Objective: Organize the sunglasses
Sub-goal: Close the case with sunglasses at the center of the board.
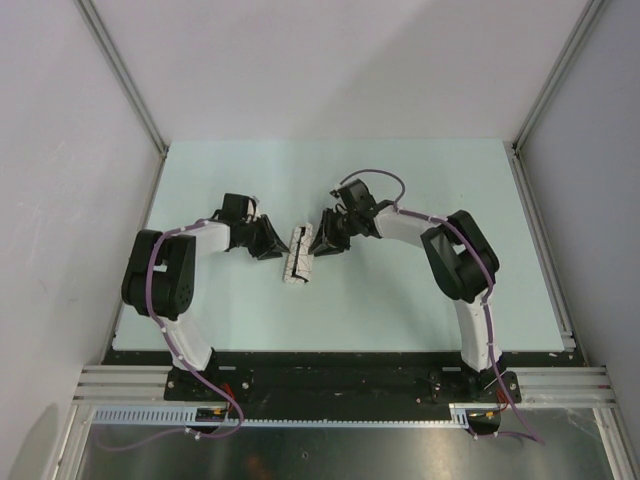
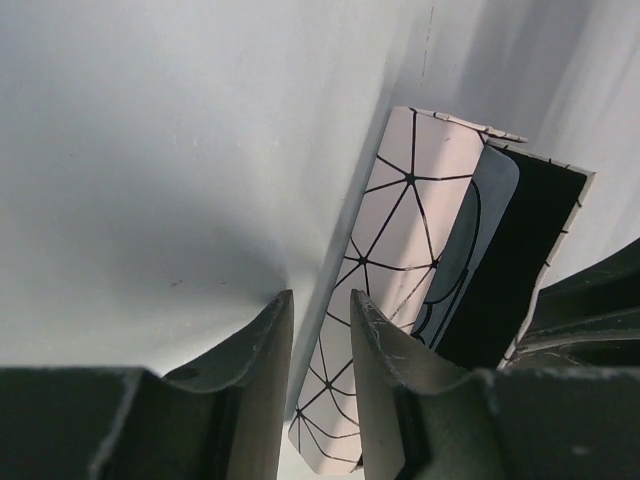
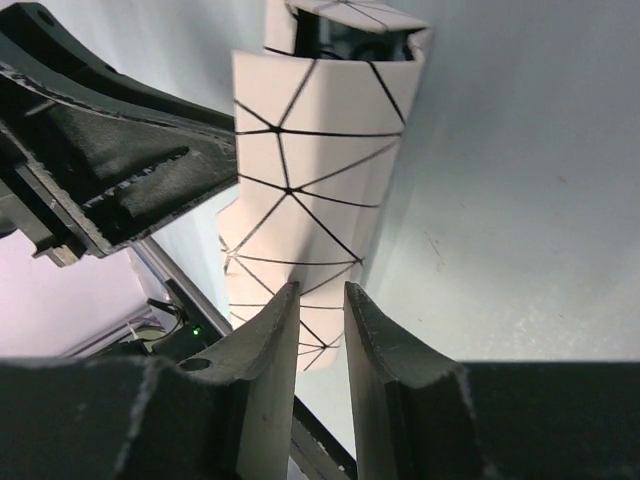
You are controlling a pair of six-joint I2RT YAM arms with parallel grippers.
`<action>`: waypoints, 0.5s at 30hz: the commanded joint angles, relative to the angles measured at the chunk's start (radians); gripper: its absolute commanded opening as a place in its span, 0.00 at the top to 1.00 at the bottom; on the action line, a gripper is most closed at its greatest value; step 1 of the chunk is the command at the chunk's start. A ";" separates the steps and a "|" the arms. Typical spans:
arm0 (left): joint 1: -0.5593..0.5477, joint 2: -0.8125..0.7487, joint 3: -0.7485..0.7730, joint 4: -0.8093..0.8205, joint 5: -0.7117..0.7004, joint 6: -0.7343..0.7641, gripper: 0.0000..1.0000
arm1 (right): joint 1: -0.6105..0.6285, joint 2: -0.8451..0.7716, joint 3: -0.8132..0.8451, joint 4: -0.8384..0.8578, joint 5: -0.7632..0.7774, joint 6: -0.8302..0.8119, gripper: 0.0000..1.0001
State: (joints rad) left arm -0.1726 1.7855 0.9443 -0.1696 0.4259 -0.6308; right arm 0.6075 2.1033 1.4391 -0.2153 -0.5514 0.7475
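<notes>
A pale pink sunglasses case [image 1: 299,257] with black geometric lines lies in the middle of the table, between my two grippers. My left gripper [image 1: 272,243] sits just to its left and my right gripper [image 1: 322,243] just to its right. In the left wrist view the case [image 2: 400,250] shows its flap lifted, a dark inside and a grey curved piece [image 2: 470,235] at the opening. The left gripper [image 2: 321,305] has only a narrow slit between its fingers, with nothing in it. In the right wrist view the case [image 3: 310,170] lies just ahead of the right gripper [image 3: 321,295], which is likewise nearly closed and empty.
The pale green table [image 1: 400,190] has grey walls on three sides and metal rails [image 1: 540,240] along its edges. The other arm's dark gripper body shows in each wrist view, close beside the case.
</notes>
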 commanded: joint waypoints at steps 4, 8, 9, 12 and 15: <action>-0.024 0.022 -0.009 -0.008 0.008 -0.010 0.64 | 0.032 0.049 0.122 -0.055 -0.004 -0.036 0.70; -0.030 0.026 -0.009 -0.008 0.013 -0.013 0.65 | 0.046 0.075 0.173 -0.088 0.018 -0.053 0.69; -0.030 0.026 -0.009 -0.008 0.014 -0.012 0.65 | 0.047 0.080 0.182 -0.105 0.024 -0.060 0.69; -0.033 0.028 -0.007 -0.007 0.016 -0.010 0.65 | 0.057 0.101 0.221 -0.143 0.039 -0.074 0.69; -0.034 0.031 -0.009 -0.007 0.017 -0.010 0.65 | 0.067 0.124 0.262 -0.195 0.064 -0.099 0.69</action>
State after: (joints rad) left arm -0.1848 1.7889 0.9443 -0.1616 0.4286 -0.6331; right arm 0.6575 2.1967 1.6348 -0.3309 -0.5308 0.6975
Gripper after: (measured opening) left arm 0.352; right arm 0.308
